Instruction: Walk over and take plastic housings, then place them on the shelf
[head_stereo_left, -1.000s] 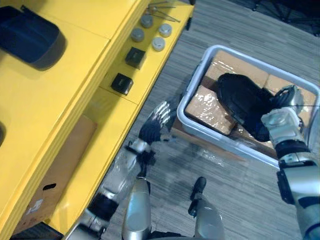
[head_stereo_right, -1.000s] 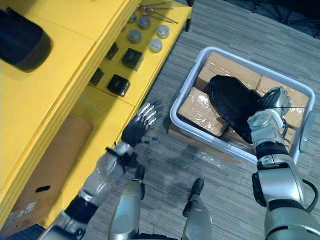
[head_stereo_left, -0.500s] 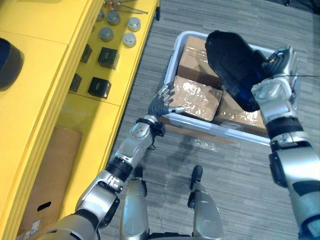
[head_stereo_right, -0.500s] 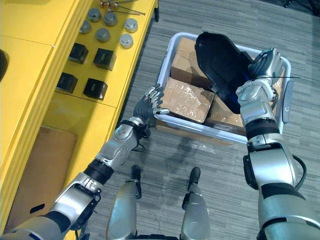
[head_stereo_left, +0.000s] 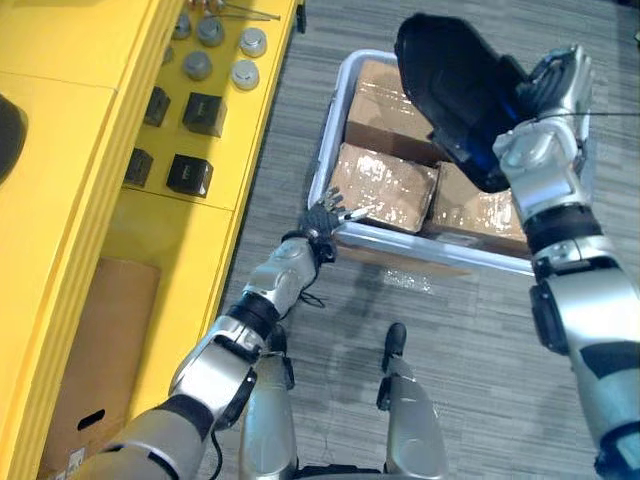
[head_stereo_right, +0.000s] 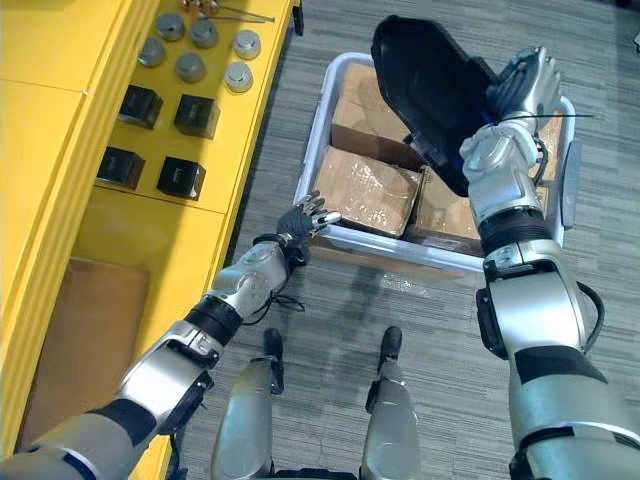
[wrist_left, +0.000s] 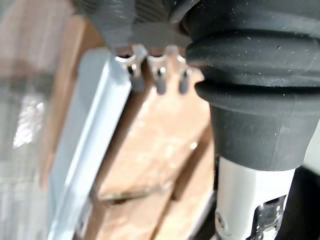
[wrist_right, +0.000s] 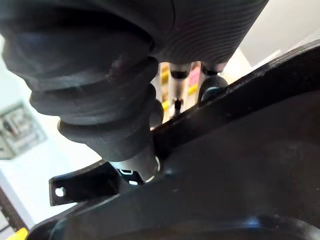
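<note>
Grey carpet floor (head_stereo_left: 470, 330); yellow metal shelf (head_stereo_left: 70, 130) along 9 o'clock. Pale grey plastic bin (head_stereo_left: 328, 150) of taped cardboard boxes (head_stereo_left: 385, 185) at 1 o'clock. Right hand (head_stereo_left: 545, 120) grips large black curved plastic housing (head_stereo_left: 450, 90) by edge, held clear above bin, likely for carrying to shelf. Left hand (head_stereo_left: 322, 222) open, fingers at bin's 7 o'clock rim, seemingly steadying it.

Housing (head_stereo_right: 425, 85): black, plain (faint sheen)
Bin (head_stereo_right: 400, 250): pale grey-white
Boxes (head_stereo_right: 365, 190): brown, glossy clear wrap
Shelf (head_stereo_right: 60, 130): yellow
Blocks (head_stereo_right: 180, 177): black
Caps (head_stereo_right: 238, 77): silver-grey
Floor (head_stereo_right: 330, 320): grey, fine stripes
</note>
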